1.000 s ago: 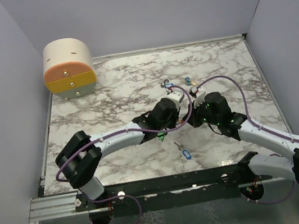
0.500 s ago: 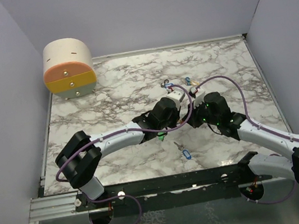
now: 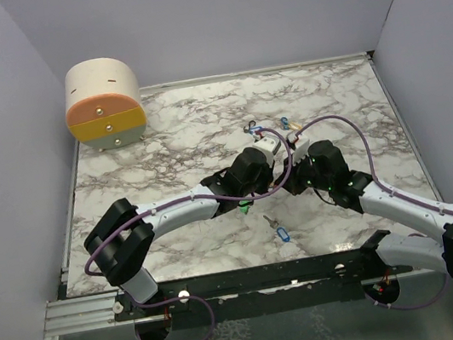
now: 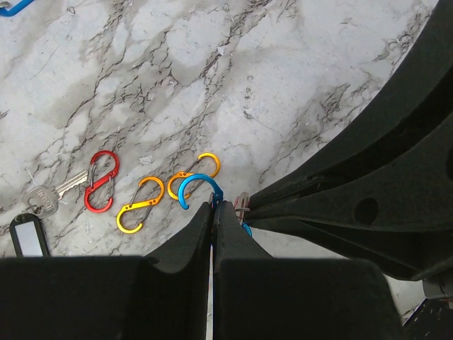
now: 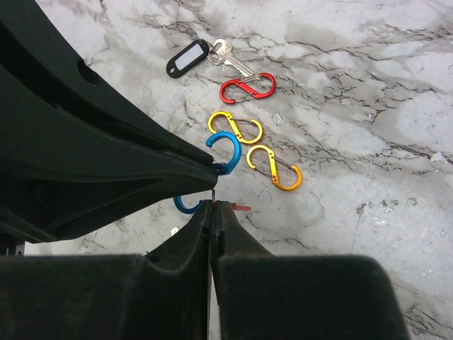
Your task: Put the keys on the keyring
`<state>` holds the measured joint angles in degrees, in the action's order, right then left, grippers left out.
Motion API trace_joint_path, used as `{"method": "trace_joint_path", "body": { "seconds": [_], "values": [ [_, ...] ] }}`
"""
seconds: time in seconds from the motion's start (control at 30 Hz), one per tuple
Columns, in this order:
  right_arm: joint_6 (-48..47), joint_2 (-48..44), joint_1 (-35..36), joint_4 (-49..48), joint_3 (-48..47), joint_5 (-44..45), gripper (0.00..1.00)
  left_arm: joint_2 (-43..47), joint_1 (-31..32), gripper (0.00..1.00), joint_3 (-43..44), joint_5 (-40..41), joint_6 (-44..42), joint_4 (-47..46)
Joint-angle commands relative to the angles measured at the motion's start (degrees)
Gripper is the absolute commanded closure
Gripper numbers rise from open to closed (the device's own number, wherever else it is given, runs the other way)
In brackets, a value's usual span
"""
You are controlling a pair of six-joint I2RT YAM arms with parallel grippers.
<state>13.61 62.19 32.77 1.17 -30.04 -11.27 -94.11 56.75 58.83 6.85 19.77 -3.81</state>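
Observation:
My left gripper [image 4: 214, 205] is shut on a blue S-shaped clip [image 4: 198, 185], held well above the marble. My right gripper [image 5: 213, 204] is shut on a tiny key with a red tag [image 5: 241, 207]. The key's metal end [image 4: 243, 206] sits right beside the blue clip [image 5: 225, 152]. The two grippers meet tip to tip at the table's middle [image 3: 284, 181]. A blue-tagged key [image 3: 282, 233] and a green tag [image 3: 245, 207] lie in front of them. A key with a black tag [image 5: 187, 58] lies by a red clip [image 5: 248, 88].
Two orange-yellow S-clips [image 4: 139, 204] [image 4: 195, 172] lie beside the red clip [image 4: 101, 180] under the grippers. More small blue pieces [image 3: 284, 122] lie further back. A round cream and orange drawer box [image 3: 104, 103] stands at the back left. Purple walls close in the marble table [image 3: 161, 137].
Both arms hold still.

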Motion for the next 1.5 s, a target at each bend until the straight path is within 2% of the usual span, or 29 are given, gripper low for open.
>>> {"method": "trace_joint_path", "body": {
  "seconds": [0.0,1.47],
  "values": [
    [-0.78,-0.32,0.61,-2.66,-0.11,-1.34,0.99,-0.64,0.29,1.0,2.08,-1.22,-0.17,-1.48],
    [-1.1,-2.09,1.94,-2.6,0.8,-2.16,0.99,-2.14,0.29,1.0,4.14,0.43,-0.04,-1.41]
  ]
}}
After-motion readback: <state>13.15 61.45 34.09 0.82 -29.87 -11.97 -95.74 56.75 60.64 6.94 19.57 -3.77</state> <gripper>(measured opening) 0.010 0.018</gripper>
